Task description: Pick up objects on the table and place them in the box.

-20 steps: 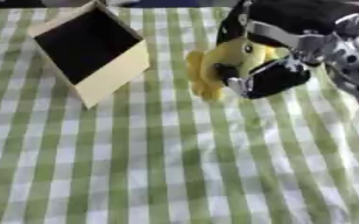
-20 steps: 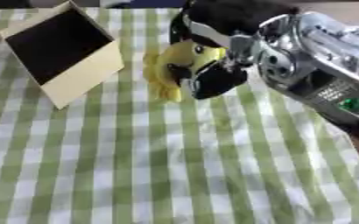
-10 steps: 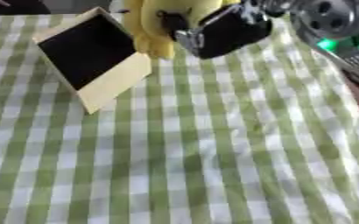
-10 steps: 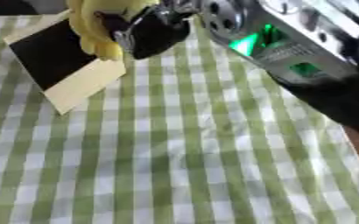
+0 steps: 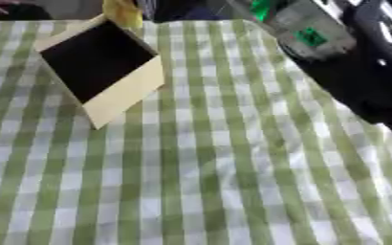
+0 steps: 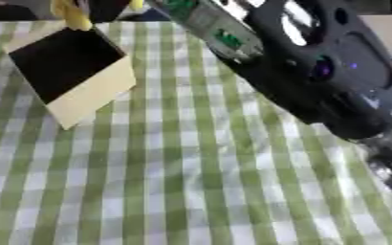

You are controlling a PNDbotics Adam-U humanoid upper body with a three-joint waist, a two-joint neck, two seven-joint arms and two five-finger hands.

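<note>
Yellow soft object carried to the box's far top edge, right arm stretched across the worktop.

The yellow object (image 5: 122, 12) sits just above the far rim of the box (image 5: 124, 93), at the picture's top edge; the right hand (image 6: 107, 7) shows there only as a dark shape, so I cannot tell whether it grips or has let go. The box stands flat on the checked worktop (image 5: 233, 182), its dark opening facing up. If released here, the object may strike the rim and fall behind the box, or the arm may nudge the box over. No readable writing; only green lights and a purple one on the arm (image 6: 220, 36).
</note>
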